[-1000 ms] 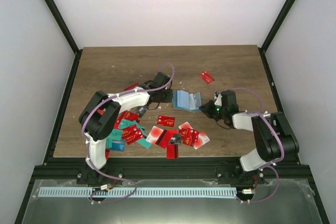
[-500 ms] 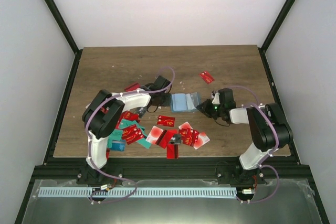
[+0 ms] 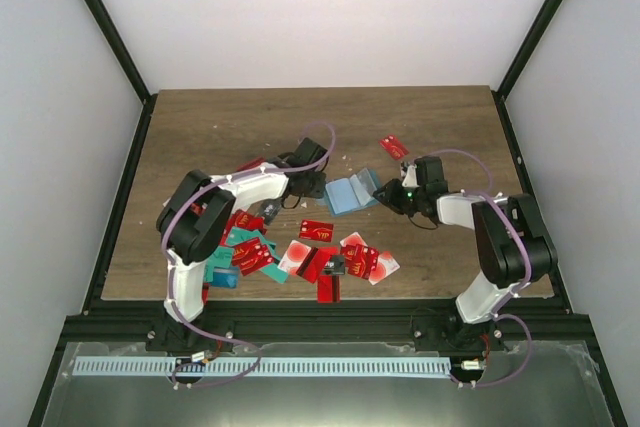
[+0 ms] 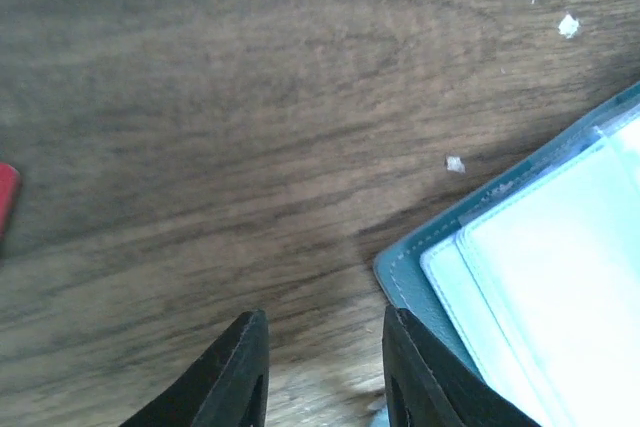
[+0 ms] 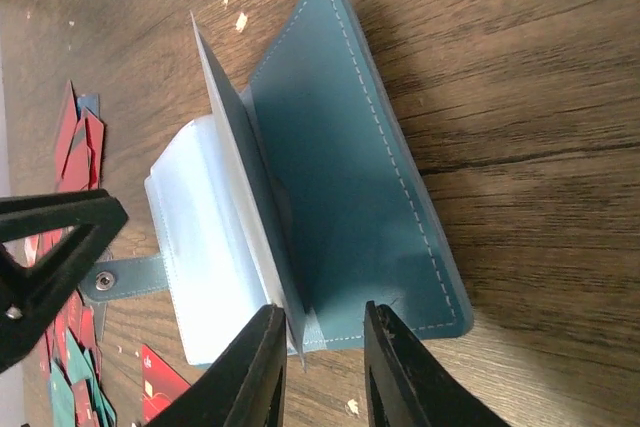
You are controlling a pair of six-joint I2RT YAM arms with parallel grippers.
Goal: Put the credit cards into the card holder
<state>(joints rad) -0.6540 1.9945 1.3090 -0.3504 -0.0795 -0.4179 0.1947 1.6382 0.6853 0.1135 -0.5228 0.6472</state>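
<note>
we held the right claw (image 5: pixel 318 347) low, its fingers parted around one raised clear leaf of the open card holder (image 3: pixel 352 192). our left claw (image 4: pixel 322 367), slightly parted, gripped nothing beside its corner on the tabletop (image 3: pixel 220 127).

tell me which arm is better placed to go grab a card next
Left, probably. The left gripper is open and empty beside the card holder, and its arm reaches over the pile of credit cards. The right gripper is part open around the holder's pages, keeping it open.

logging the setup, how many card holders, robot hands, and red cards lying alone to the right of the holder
card holder: 1
hands: 2, left hand and right hand
lone red card: 1
total: 4
</note>
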